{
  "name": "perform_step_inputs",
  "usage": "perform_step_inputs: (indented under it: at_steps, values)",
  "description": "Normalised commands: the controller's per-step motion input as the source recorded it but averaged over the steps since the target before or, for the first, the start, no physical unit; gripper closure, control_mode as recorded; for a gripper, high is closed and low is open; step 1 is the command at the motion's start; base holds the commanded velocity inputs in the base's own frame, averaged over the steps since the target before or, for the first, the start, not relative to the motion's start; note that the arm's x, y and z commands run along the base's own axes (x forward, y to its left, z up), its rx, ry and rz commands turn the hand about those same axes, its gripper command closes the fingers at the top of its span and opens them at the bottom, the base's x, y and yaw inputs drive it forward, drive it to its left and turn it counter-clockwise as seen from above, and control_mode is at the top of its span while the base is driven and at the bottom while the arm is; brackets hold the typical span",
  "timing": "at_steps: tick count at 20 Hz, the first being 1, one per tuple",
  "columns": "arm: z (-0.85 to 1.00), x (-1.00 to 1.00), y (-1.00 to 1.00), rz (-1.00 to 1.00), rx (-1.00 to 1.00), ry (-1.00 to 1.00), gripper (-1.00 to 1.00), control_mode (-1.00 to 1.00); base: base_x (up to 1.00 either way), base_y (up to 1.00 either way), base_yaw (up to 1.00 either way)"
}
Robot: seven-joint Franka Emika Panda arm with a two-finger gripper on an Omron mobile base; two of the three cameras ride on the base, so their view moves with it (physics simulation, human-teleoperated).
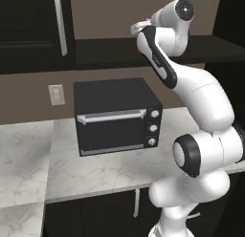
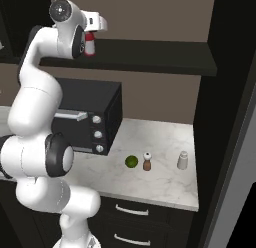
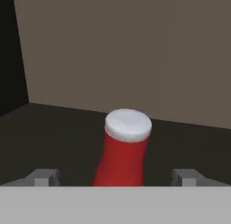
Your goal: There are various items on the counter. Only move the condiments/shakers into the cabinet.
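Note:
The red squeeze bottle (image 3: 122,154) with a white cap stands on the dark shelf of the cabinet (image 2: 150,57). My gripper (image 3: 116,178) is open, one fingertip on each side of the bottle and apart from it. From the right base view the gripper (image 2: 92,32) sits just above the bottle (image 2: 90,46). On the counter (image 2: 165,137) below stand the brown wooden shaker (image 2: 147,162) and the white shaker (image 2: 183,160).
A small green round fruit (image 2: 131,162) lies left of the brown shaker. A black toaster oven (image 1: 117,116) with a silver handle stands on the counter under the shelf. The shelf runs on to the right of the bottle, ending at a dark tall cabinet side.

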Motion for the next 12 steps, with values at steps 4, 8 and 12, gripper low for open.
perform_step_inputs:
  at_steps: [4, 8, 12]
  values:
    - [0.00, -0.88, -0.01, -0.01, 0.00, -0.23, -1.00, -1.00, 0.00, 0.00, 0.00]
    - [-0.05, -1.00, -0.09, -0.06, 0.01, -0.21, -1.00, -1.00, 0.00, 0.00, 0.00]
    - [-0.48, -1.00, -0.21, -0.13, 0.00, -0.06, -1.00, -1.00, 0.00, 0.00, 0.00]
